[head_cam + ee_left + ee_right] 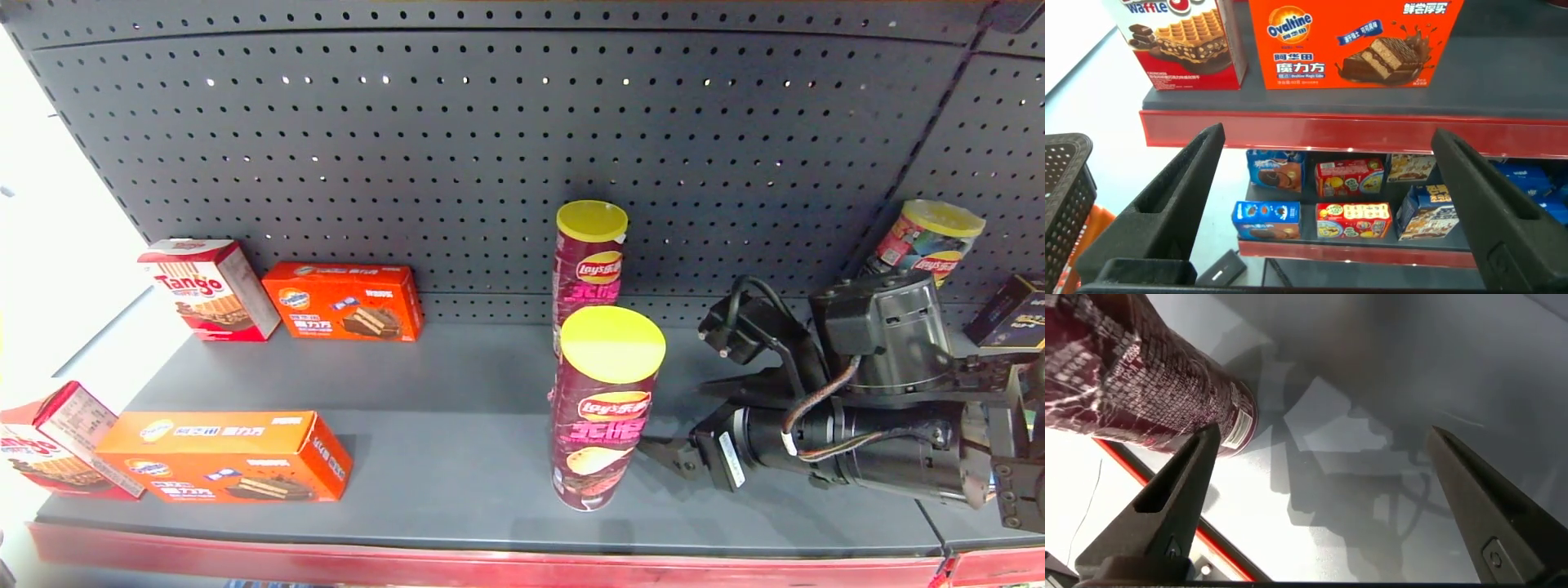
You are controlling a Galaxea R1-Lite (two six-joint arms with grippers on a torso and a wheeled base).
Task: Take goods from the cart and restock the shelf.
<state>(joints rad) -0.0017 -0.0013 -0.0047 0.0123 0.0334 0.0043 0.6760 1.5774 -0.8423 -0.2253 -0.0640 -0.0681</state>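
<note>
The front can (606, 408) stands upright on the shelf (457, 441), near its red front edge. A second can (589, 257) stands just behind it, by the pegboard (457, 163). The right pincer (686, 420) lies low on the front can's right, spread wide and empty, with one finger (1180, 498) just beside the can's base. Orange boxes (224, 457) sit well to the can's left. The left pincer (1328, 135), also wide open and empty, hangs below the can's shelf, facing lower rows of small boxes (1351, 220).
</note>
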